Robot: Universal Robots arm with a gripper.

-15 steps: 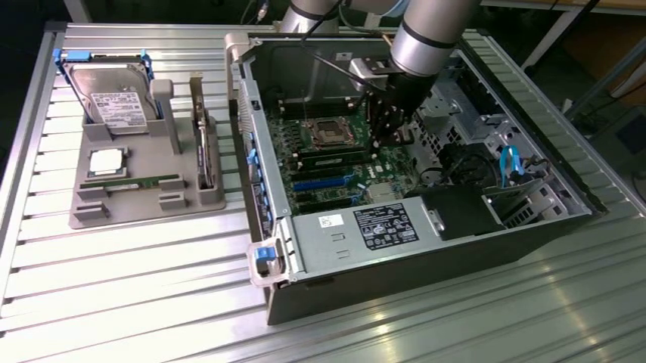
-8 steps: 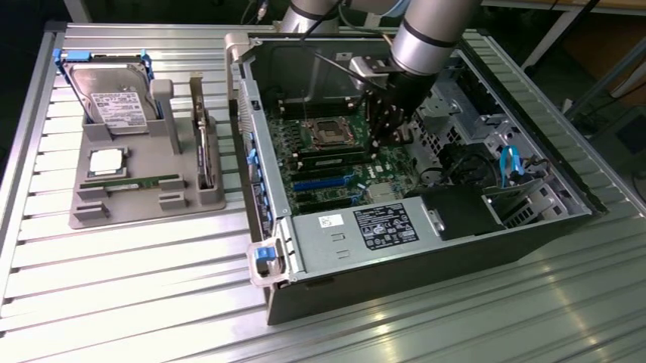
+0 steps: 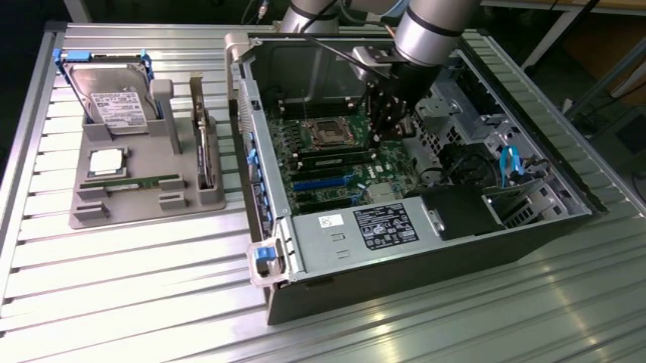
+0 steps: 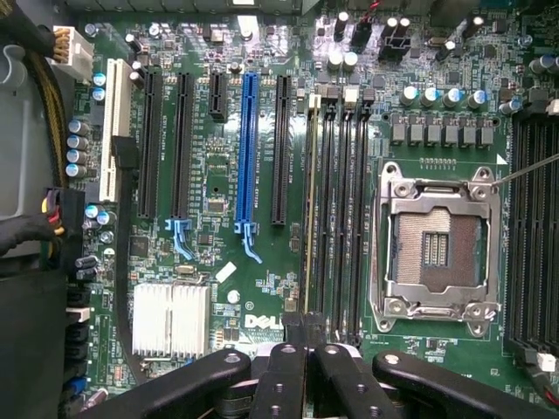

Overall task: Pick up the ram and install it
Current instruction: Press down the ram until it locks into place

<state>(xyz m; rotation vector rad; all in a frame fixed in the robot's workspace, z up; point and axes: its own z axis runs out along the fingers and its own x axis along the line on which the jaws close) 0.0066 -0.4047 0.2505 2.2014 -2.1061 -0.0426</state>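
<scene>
A ram (image 3: 131,181), a thin green stick, lies flat in the grey holder (image 3: 121,215) at the exterior view's left, far from the arm. A second green stick (image 3: 328,160) stands edge-up in one of the memory slots (image 4: 341,201) beside the empty processor socket (image 4: 434,247); in the wrist view I see its thin top edge (image 4: 310,201). My gripper (image 3: 383,132) hangs inside the open computer case (image 3: 424,249), just above the motherboard. Its black fingers are shut together over the end of the memory slots (image 4: 304,336), with nothing visible between them.
The grey holder also carries a hard drive (image 3: 116,98), a square silver processor (image 3: 106,161) and an upright card (image 3: 205,144). Inside the case are the power supply (image 3: 374,227), a black box with blue cables (image 3: 510,166) and a finned heatsink (image 4: 170,319).
</scene>
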